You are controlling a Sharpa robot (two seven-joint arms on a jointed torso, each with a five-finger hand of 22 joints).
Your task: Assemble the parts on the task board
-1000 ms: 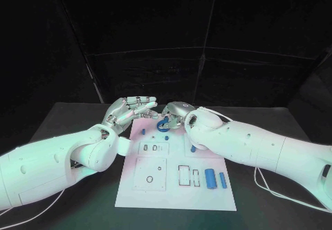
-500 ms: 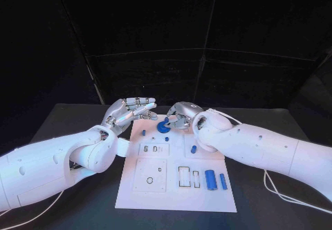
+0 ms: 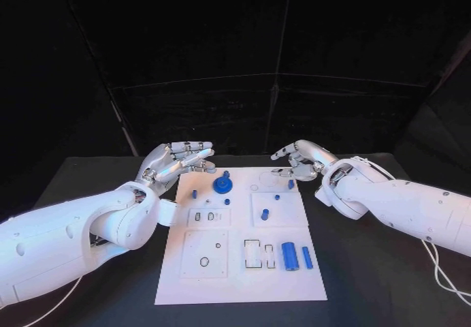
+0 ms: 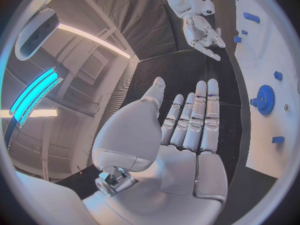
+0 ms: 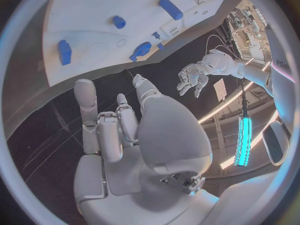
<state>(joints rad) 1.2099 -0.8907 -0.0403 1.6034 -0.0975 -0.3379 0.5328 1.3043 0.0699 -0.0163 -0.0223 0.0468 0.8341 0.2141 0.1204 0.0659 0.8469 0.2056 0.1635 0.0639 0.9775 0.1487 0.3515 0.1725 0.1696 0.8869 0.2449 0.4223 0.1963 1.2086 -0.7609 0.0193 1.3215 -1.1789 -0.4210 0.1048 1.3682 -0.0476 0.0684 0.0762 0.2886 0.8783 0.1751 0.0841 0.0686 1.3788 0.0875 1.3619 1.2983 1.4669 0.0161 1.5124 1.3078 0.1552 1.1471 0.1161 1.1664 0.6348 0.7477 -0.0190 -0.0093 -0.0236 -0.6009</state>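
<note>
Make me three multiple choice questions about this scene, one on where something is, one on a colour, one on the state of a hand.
1. Where does the gear stand?
A. at the task board's far end
B. on the black table
C. in the left hand

2. What colour is the gear?
A. red
B. blue
C. green

3. What does the right hand hold?
A. the gear
B. a cylinder
C. nothing

Answers: 1 A, it sits on the white plate between the two hands. 2 B, it is blue in head and wrist views. 3 C, its fingers are apart and bare.

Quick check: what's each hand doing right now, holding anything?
Left hand: open, fingers straight, holding nothing.
Right hand: open, fingers loosely bent, holding nothing.
</note>
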